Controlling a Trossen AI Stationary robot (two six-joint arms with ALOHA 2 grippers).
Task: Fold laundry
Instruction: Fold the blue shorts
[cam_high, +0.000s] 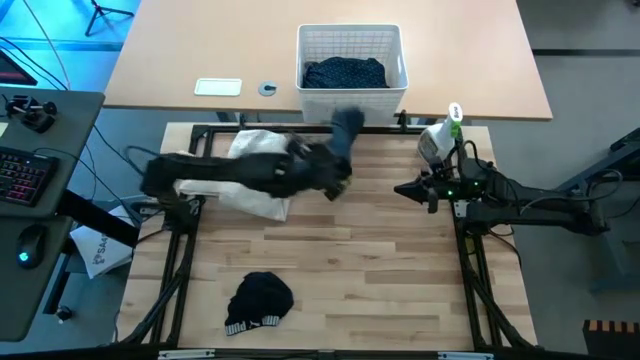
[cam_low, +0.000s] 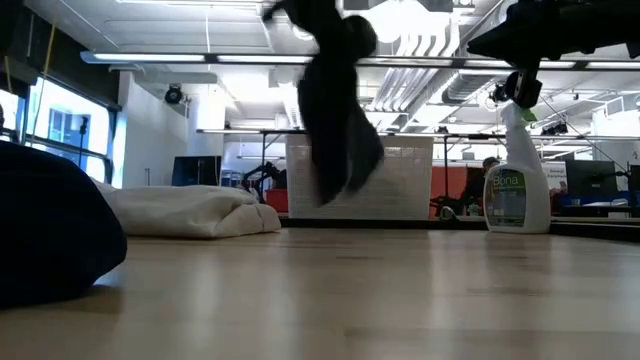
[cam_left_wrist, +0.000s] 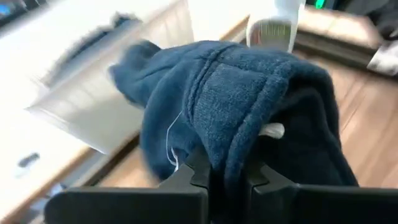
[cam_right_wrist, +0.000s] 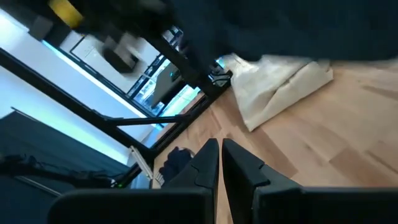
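Left gripper (cam_left_wrist: 227, 177) is clamping a dark blue garment (cam_left_wrist: 249, 99), frame centre in the high view; it is hanging above the table (cam_high: 340, 260). Right gripper (cam_right_wrist: 221, 155) is waiting closed and empty, right of frame.

Bare table middle (cam_high: 350, 250), basket (cam_high: 352, 62) and spray bottle (cam_high: 438, 138) behind

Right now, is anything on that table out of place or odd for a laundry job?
Yes: a spray bottle stands at the table's back right edge, near the idle right gripper; it isn't laundry. Otherwise, the left gripper holds a blue garment aloft by the basket.
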